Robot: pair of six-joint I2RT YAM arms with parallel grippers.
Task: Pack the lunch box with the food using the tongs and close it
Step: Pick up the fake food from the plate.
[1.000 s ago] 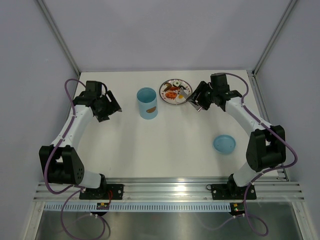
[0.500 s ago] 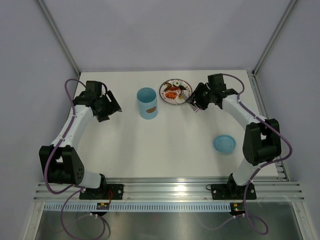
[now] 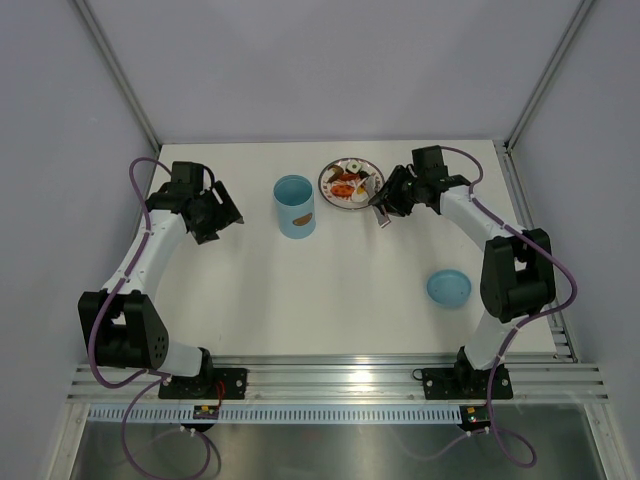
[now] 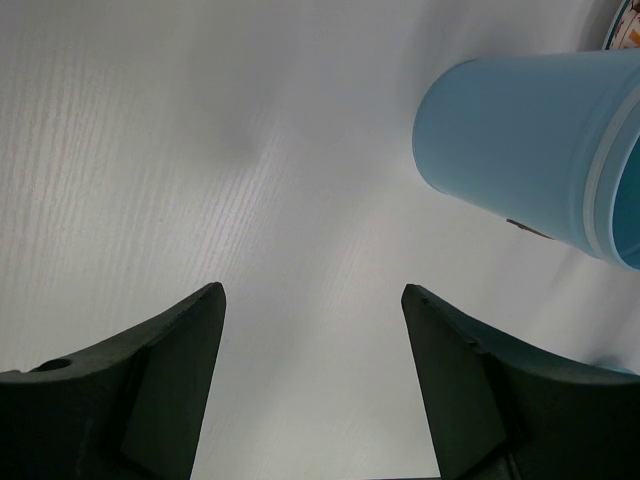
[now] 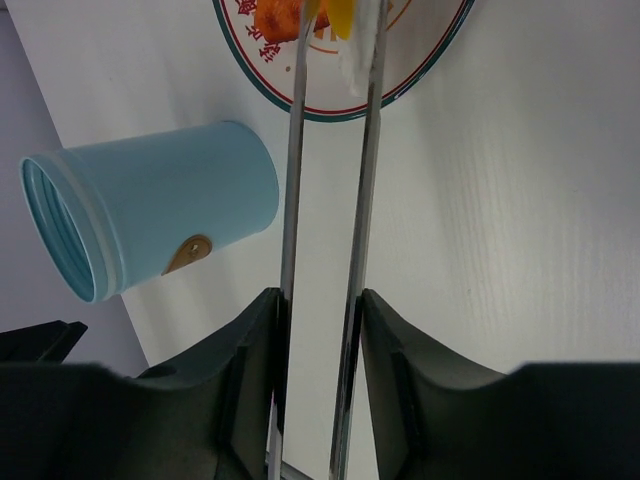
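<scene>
The light-blue lunch box (image 3: 294,205) stands open on the table, left of the red-rimmed plate (image 3: 366,172) that carries the food (image 3: 345,187). My right gripper (image 3: 390,203) is shut on the silver tongs (image 5: 293,180), both thin arms pressed between its fingers. The tongs reach over the plate rim (image 5: 325,112), their arms on either side of the fried egg (image 5: 352,60), with orange bits (image 5: 275,15) beside it. My left gripper (image 3: 225,213) hangs open and holds nothing, left of the lunch box (image 4: 530,140). The blue lid (image 3: 448,288) lies at the right.
The lunch box (image 5: 150,220) shows its brown side mark in the right wrist view, left of the tongs. Grey walls and metal posts close in the back and both sides of the table. The arm bases sit on a rail at the near edge.
My right gripper has shifted left toward the plate and its jaws have narrowed, squeezing the tong arms closer together. The left arm has not moved.
</scene>
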